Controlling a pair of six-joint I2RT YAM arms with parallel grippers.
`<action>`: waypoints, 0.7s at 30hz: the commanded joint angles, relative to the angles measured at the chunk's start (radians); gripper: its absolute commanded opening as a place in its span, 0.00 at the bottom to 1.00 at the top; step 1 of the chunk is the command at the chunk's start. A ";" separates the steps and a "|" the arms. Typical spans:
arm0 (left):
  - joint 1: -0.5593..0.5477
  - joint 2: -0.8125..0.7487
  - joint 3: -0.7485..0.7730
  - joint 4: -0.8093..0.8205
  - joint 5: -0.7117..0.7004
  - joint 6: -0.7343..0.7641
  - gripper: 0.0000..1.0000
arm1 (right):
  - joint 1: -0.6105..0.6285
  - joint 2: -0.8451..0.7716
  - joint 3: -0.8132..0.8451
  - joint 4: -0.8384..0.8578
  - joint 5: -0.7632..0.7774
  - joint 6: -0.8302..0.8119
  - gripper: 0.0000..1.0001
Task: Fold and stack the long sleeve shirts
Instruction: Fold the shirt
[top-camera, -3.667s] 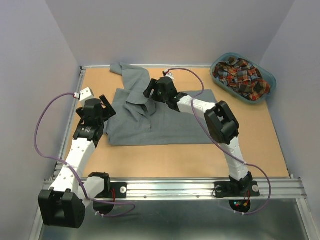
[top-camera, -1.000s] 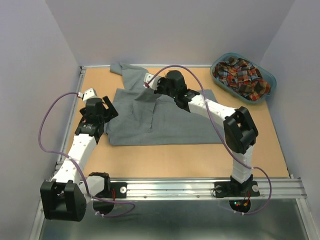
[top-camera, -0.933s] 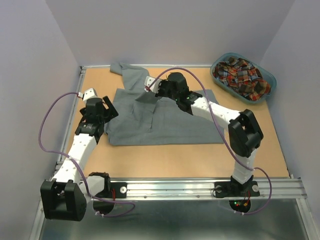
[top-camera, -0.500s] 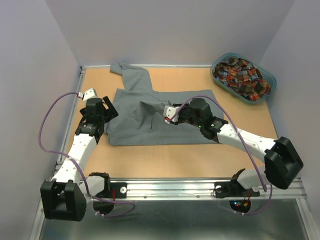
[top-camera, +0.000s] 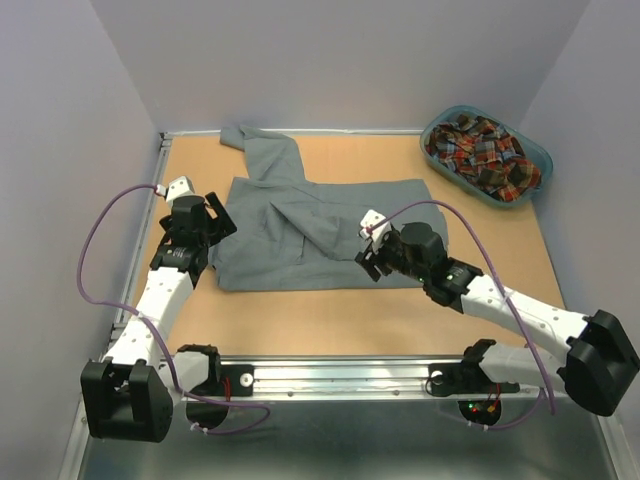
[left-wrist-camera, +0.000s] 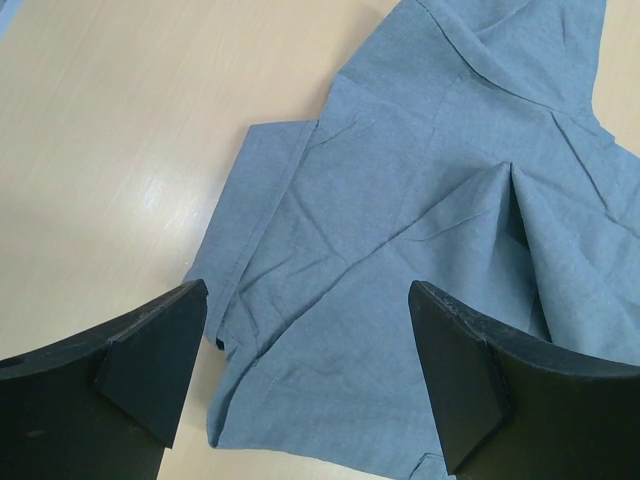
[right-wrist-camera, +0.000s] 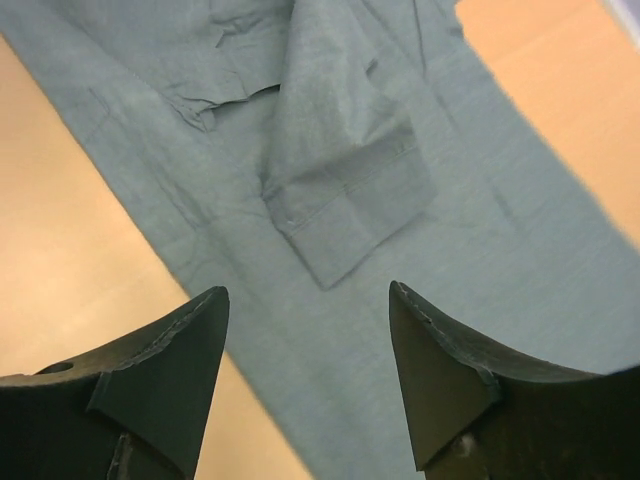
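Note:
The grey long sleeve shirt (top-camera: 300, 240) lies flat on the table. One sleeve (top-camera: 265, 150) runs to the back left. The other sleeve is folded slantwise across the body, and its cuff (right-wrist-camera: 350, 210) rests loose on the cloth. The plaid shirt (top-camera: 482, 152) sits bunched in the teal basket. Above the shirt's front right part hovers my right gripper (top-camera: 372, 258) (right-wrist-camera: 308, 290), open and holding nothing, just short of the cuff. My left gripper (top-camera: 208, 218) (left-wrist-camera: 308, 300) stands open over the shirt's left edge (left-wrist-camera: 240, 240), empty.
The teal basket (top-camera: 540, 160) stands at the back right corner. Bare wooden table (top-camera: 380, 320) lies in front of the shirt, and a narrow strip (top-camera: 180, 160) lies left of it. Grey walls close in the back and both sides.
My right gripper carried the sleeve from the back of the shirt down across its body, then opened and let it go, drawing back up. The left arm stayed still.

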 joint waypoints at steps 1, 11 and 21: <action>0.001 0.001 -0.015 0.026 0.011 0.002 0.94 | 0.005 0.055 0.091 0.022 0.131 0.386 0.70; 0.001 -0.007 -0.017 0.026 0.017 0.002 0.94 | -0.168 0.358 0.323 0.024 0.011 0.602 0.72; 0.001 -0.007 -0.015 0.030 0.039 0.007 0.94 | -0.401 0.544 0.473 0.039 -0.644 0.282 0.74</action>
